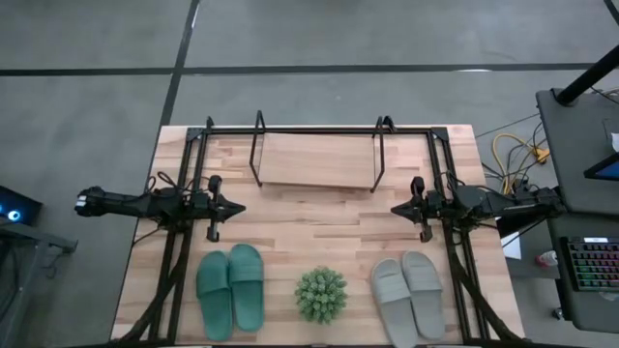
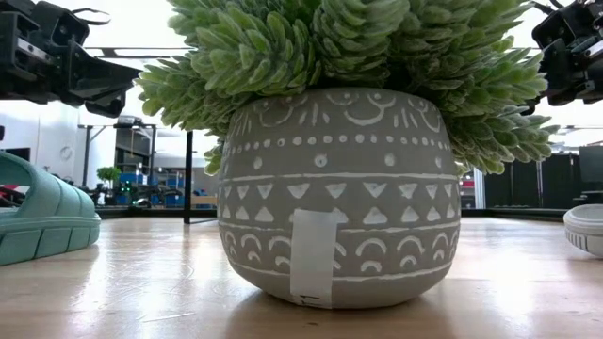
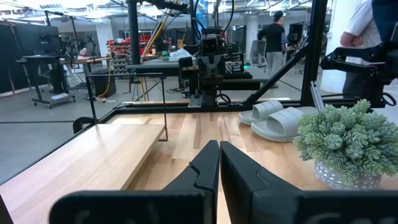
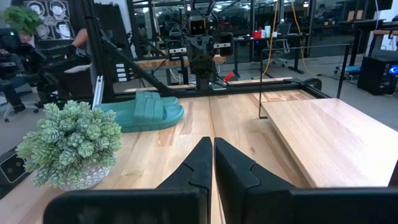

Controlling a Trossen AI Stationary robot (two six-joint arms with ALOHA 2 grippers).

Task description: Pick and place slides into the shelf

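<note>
The wooden surface (image 1: pixel 290 237) carries everything, w/ the shelf (image 1: pixel 317 155) centred along its far edge, board bare, prob. set there so both arms reach it equally. Along the near edge sit the slides: teal pair (image 1: pixel 231 288) toward the left corner, grey pair (image 1: pixel 409 295) toward the right corner, each w/ its two slides side by side and touching, so each arm likely has a pair on its own side. Between the pairs stands a potted plant (image 1: pixel 320 295), not part of the job. Left end effector (image 1: pixel 235 206) hangs by the left edge and right end effector (image 1: pixel 397 208) by the right edge, both pinched closed on nothing, pointing inward at each other, seemingly parked; no slide picked yet.
</note>
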